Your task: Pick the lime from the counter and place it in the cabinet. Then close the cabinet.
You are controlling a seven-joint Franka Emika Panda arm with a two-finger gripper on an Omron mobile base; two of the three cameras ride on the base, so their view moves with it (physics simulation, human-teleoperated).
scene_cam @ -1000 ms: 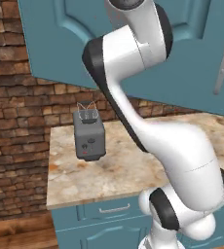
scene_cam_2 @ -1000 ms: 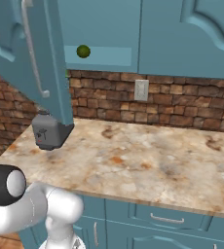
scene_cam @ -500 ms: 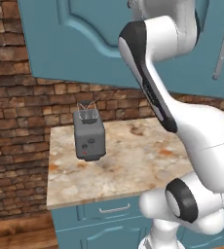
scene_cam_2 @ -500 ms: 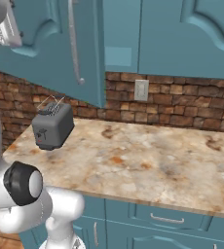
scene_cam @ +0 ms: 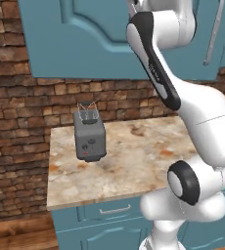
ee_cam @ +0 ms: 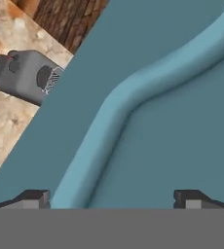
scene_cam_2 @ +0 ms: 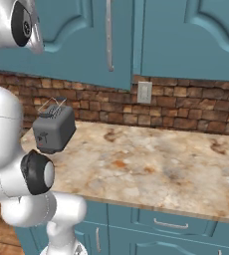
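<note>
The cabinet's teal raised-panel door [scene_cam: 85, 34] stands almost closed, its metal bar handle [scene_cam_2: 109, 35] upright beside the neighbouring door. My gripper [ee_cam: 111, 199] is open, fingertips wide apart, right up against the door's panel [ee_cam: 172, 121] with nothing between them. The lime is hidden behind the door. Below lies the beige marbled counter [scene_cam: 134, 161], also the counter [scene_cam_2: 151, 164] in the right base view. My white arm reaches up across the door at the top of the left base view.
A dark grey toaster [scene_cam: 89, 136] stands at the counter's left end, also toaster [scene_cam_2: 54, 130] and toaster [ee_cam: 26, 78]. A brick wall with a wall socket [scene_cam_2: 144, 92] runs behind. Teal drawers [scene_cam_2: 171, 224] sit under the slab.
The cabinet door has swung from wide open to almost closed, pushed by my arm. The lime, seen on the shelf a second ago, is now covered by the door.
</note>
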